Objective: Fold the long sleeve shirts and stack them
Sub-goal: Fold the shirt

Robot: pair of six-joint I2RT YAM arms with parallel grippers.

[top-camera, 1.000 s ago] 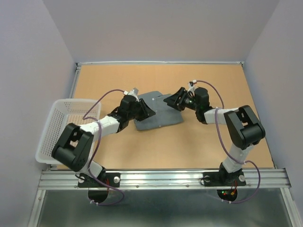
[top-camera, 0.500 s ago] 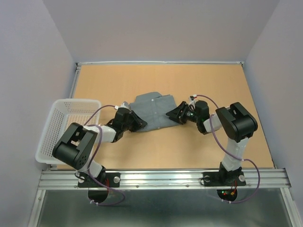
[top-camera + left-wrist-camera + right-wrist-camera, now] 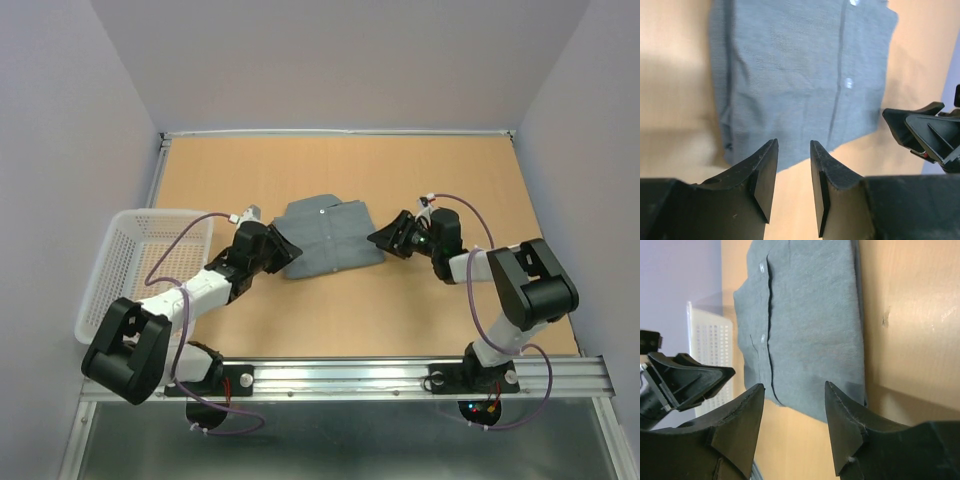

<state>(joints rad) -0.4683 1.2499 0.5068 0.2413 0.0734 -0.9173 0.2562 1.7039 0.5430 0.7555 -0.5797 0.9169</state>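
**Top view.** One grey shirt (image 3: 330,237) lies folded into a compact rectangle near the middle of the bench (image 3: 460,175). Its button line and small pale buttons face up. The left end effector (image 3: 287,250) sits low at the shirt's near-left corner. The right end effector (image 3: 383,238) sits low at its right edge, so the two face each other across the garment.

**Left wrist view.** The jaws stand apart and released, with nothing held between them. The folded shirt's nearest edge lies on the bench just beyond the fingertips.

**Right wrist view.** The jaws are likewise spread and grasp nothing, and the shirt's side edge lies just ahead of them.

**Surroundings.** A white mesh basket (image 3: 160,214) rests at the bench's left edge, well apart from the shirt.
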